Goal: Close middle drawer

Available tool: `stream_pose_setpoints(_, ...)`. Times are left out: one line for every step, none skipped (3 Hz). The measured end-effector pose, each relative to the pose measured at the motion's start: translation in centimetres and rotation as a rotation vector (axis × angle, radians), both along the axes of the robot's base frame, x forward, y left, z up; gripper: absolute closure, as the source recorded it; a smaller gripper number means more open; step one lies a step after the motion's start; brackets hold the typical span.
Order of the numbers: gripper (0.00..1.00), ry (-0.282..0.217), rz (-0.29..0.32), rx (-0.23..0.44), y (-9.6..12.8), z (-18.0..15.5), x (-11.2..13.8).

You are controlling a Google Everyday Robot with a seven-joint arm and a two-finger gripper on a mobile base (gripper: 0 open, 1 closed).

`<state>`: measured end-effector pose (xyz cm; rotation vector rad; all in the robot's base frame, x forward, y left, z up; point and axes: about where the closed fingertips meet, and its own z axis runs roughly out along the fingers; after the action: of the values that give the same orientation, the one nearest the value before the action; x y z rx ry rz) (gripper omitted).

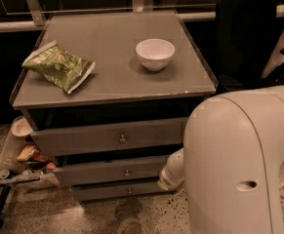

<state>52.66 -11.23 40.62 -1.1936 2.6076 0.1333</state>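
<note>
The middle drawer point(107, 172) is a shallow grey front with a tiny metal knob point(127, 172), second from the top of the grey cabinet. It stands slightly out, with a dark gap above it. My gripper point(165, 181) is low at the drawer front's right end, touching or nearly touching it. It shows only as a white, tan-tipped end below my big white arm point(239, 165), which hides the drawer's right edge.
The taller top drawer point(107, 136) with a bigger knob is above, the narrow bottom drawer point(117, 191) below. A green chip bag point(58, 66) and a white bowl point(154, 53) sit on the cabinet top. A cluttered cart point(19, 155) stands at the left and a black chair point(244, 38) at the right.
</note>
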Motion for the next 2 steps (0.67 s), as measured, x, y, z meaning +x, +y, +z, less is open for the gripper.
stream_pose_setpoints(0.88,-0.001,0.001,0.000,0.0,0.0,0.1)
stream_pose_setpoints(1.00,-0.023,0.003,-0.003,0.8,0.5,1.6)
